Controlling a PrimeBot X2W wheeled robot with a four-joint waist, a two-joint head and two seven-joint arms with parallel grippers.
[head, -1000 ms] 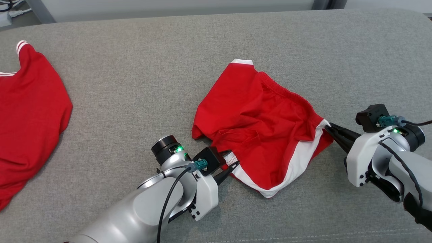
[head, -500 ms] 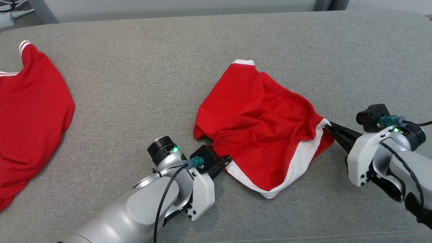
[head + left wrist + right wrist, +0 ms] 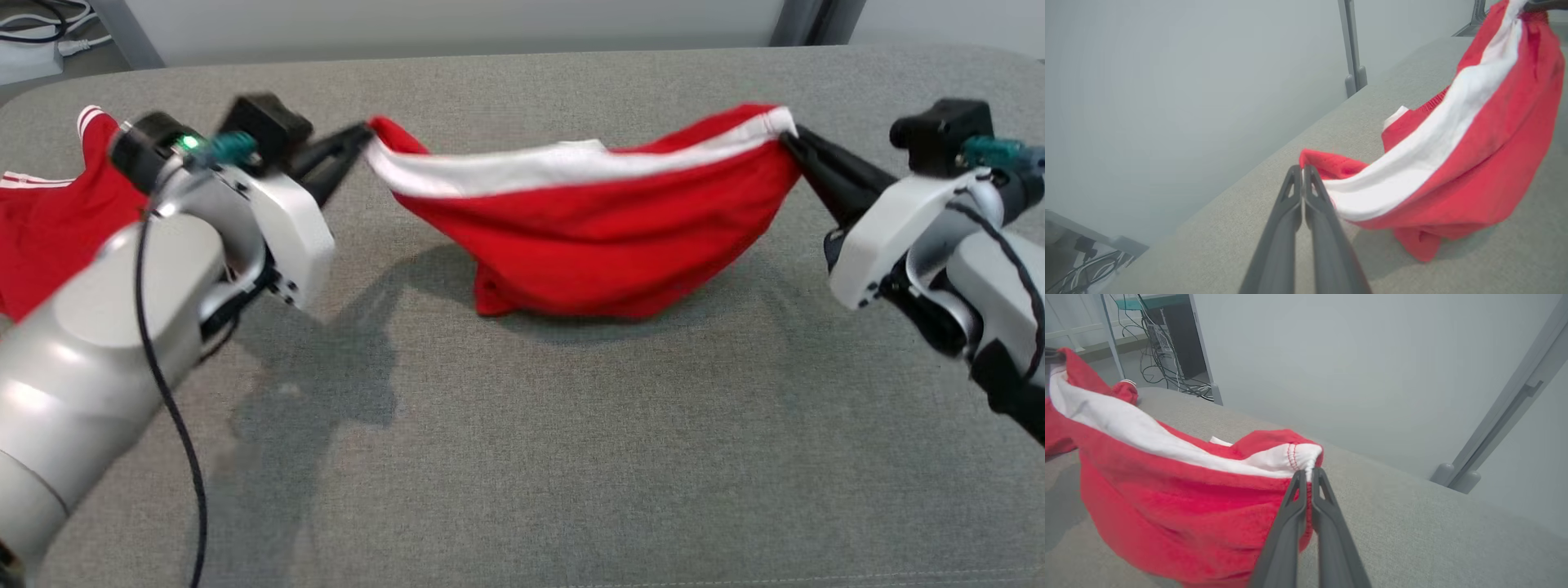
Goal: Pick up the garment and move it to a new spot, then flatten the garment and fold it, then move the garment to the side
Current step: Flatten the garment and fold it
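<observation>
Head view: red shorts (image 3: 596, 237), white trim, strung between left gripper (image 3: 359, 139) and right gripper (image 3: 788, 140), lowest fold on the grey surface (image 3: 522, 425); another red garment (image 3: 41, 220) far left.
Left wrist view: gripper clenched on one corner.
Right wrist view: gripper clenched on the white hem.

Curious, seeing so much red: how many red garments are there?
2. Red shorts with white trim hang lifted centrally; a red garment with white stripes lies far left, partly hidden.
</observation>
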